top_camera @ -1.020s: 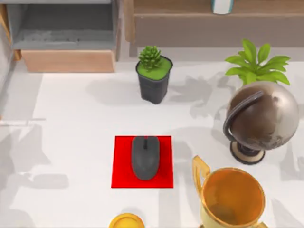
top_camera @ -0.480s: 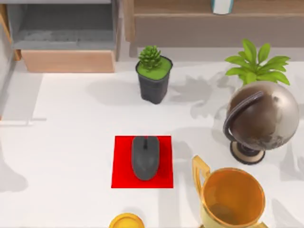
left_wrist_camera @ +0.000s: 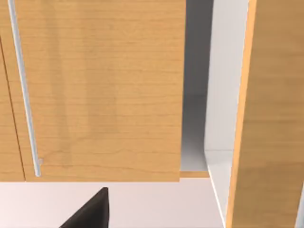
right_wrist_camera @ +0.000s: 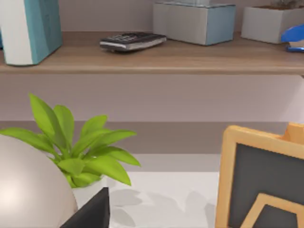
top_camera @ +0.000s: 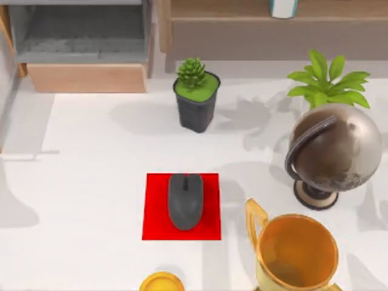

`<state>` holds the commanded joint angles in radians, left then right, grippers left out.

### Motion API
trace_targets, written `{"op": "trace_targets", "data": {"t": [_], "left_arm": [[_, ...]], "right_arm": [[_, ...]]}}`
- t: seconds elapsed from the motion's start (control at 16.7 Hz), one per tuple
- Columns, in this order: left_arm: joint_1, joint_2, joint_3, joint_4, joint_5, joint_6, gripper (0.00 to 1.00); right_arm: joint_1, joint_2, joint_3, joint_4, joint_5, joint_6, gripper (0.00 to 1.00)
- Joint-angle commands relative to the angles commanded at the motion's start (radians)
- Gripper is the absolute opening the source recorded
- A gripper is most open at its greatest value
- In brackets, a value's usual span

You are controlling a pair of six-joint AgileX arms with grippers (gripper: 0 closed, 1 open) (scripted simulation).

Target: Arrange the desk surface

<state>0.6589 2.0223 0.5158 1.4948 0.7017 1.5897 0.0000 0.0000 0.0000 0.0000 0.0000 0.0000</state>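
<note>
from the top view, the desk surface (top_camera: 97,182) spreads white and faintly marbled under everything. one red mat (top_camera: 182,207) lies near the middle toward the near edge, with one dark grey mouse (top_camera: 185,200) resting on it. one black pot with a succulent (top_camera: 196,95) stands farther back, well apart from the mat. on the right stand one bronze globe (top_camera: 332,153) and, just behind it, one leafy green plant (top_camera: 325,82). one gold trophy cup (top_camera: 296,252) sits at the near right, and a small gold round thing (top_camera: 161,283) is cut off by the near edge. at the far left a wooden drawer (top_camera: 85,51) stands pulled open; a brown wooden shelf (top_camera: 273,27) runs along the far right.

the left wrist view faces wooden cabinet panels (left_wrist_camera: 102,90) with one slim metal handle (left_wrist_camera: 23,90); a dark wedge (left_wrist_camera: 90,213) at the edge is perhaps part of the left gripper, and whether its fingers are parted cannot be told.

the right wrist view looks level at the shelf (right_wrist_camera: 156,57), carrying a teal book (right_wrist_camera: 31,28), a calculator (right_wrist_camera: 132,41), two grey boxes (right_wrist_camera: 194,21) and a blue thing (right_wrist_camera: 293,37). the plant (right_wrist_camera: 80,149), the globe's curve (right_wrist_camera: 31,185) and a wood-framed chalkboard (right_wrist_camera: 261,180) appear below. a like dark wedge (right_wrist_camera: 90,213) shows; the right gripper's opening cannot be told either.
</note>
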Motion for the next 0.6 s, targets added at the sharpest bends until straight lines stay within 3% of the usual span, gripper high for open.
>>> {"op": "trace_targets", "data": {"t": [0.18,0.6], "left_arm": [[0.000,0.000,0.000,0.000,0.000,0.000,1.00],[0.000,0.000,0.000,0.000,0.000,0.000,0.47]], "right_arm": [[0.000,0.000,0.000,0.000,0.000,0.000,1.00],[0.000,0.000,0.000,0.000,0.000,0.000,1.00]]}}
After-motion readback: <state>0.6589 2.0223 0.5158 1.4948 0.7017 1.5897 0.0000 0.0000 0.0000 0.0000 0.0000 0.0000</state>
